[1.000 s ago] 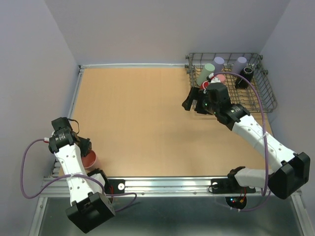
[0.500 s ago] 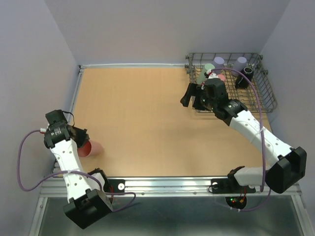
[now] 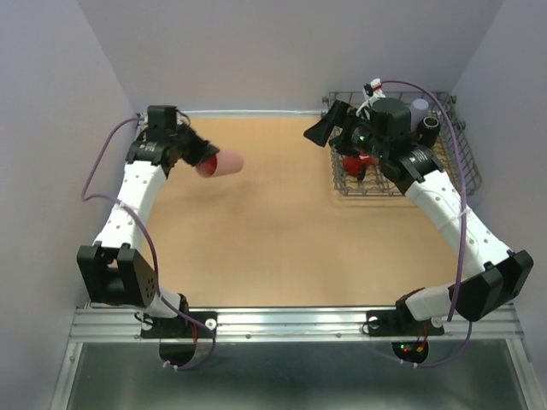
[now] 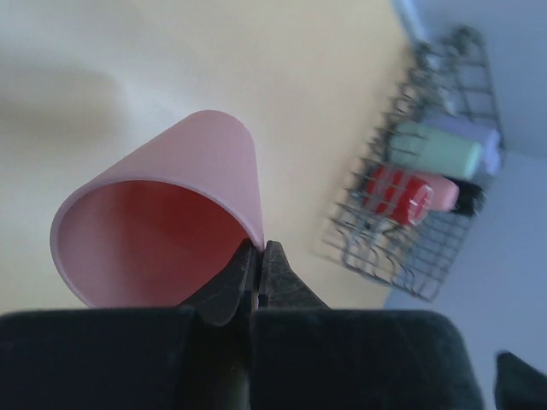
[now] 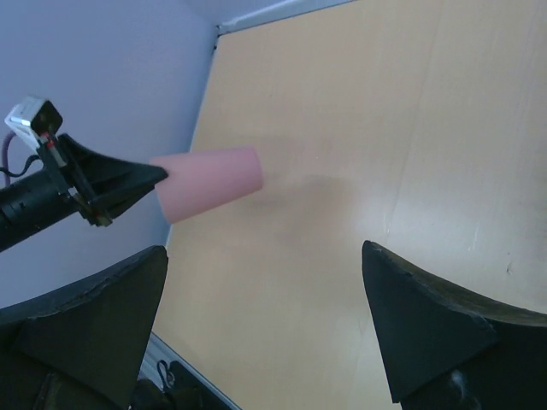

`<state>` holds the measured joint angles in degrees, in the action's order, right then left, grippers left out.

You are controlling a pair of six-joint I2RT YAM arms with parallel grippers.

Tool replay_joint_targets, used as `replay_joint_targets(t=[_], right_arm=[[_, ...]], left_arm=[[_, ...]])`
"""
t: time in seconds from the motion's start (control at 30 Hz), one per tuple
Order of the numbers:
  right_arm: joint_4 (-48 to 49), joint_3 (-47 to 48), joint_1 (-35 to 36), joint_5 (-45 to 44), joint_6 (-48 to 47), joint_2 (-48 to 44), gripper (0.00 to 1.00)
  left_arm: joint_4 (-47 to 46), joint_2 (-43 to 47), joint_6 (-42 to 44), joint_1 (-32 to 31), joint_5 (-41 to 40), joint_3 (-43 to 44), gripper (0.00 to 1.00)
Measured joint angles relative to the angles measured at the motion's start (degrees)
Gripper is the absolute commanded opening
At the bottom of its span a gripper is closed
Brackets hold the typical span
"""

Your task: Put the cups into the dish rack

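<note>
My left gripper [image 3: 200,159] is shut on the rim of a pink cup [image 3: 221,162] and holds it on its side above the table's far left. In the left wrist view the cup [image 4: 162,218] opens toward the camera, with the fingertips [image 4: 258,254] pinching its wall. The dish rack [image 3: 453,158] stands at the far right. It holds a red cup [image 3: 355,161], a lavender cup [image 3: 419,108] and a black cup [image 3: 427,129]; the left wrist view also shows a pale green cup [image 4: 436,150] there. My right gripper [image 3: 328,128] is open and empty at the rack's left end.
The right wrist view looks across the wooden table [image 5: 410,128] at the pink cup [image 5: 209,183] and the left gripper [image 5: 107,192]. Grey walls close the table at the back and sides. A metal rail [image 3: 291,320] runs along the near edge.
My left arm swung from the near left corner to the far left, lifting the pink cup off the table. My right gripper moved back toward the rack's far left end.
</note>
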<state>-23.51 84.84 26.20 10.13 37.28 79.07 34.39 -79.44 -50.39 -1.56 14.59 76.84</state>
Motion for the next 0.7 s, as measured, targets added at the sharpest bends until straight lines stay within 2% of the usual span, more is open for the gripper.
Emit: replay_joint_targets(t=[0.1, 0.2, 0.27, 0.37, 0.57, 0.7], right_arm=[[0.15, 0.33, -1.73, 1.18, 2.10, 0.50, 1.00], [0.17, 0.31, -3.76, 1.75, 5.55, 0.59, 1.00], [0.87, 0.26, -6.03, 1.88, 9.09, 0.57, 1.00], [2.38, 0.17, -8.50, 2.34, 13.44, 0.57, 1.00], [7.30, 0.17, -9.97, 2.45, 19.08, 2.40, 1.00], [10.45, 0.17, -9.94, 3.28, 21.29, 4.68, 1.00]], left_arm=[[-11.93, -8.24, -0.52, -8.37, 4.79, 9.94, 0.00], [-22.34, -11.21, -3.21, -13.27, 9.57, 12.00, 0.00], [-34.97, -11.43, -8.50, -15.45, 13.97, 9.64, 0.00], [-49.18, -11.43, -15.08, -16.15, 18.14, 6.29, 0.00], [-67.60, -11.45, -24.57, -16.24, 22.01, 1.99, 0.00], [-75.52, -11.45, -29.20, -16.39, 23.04, -1.92, 0.00]])
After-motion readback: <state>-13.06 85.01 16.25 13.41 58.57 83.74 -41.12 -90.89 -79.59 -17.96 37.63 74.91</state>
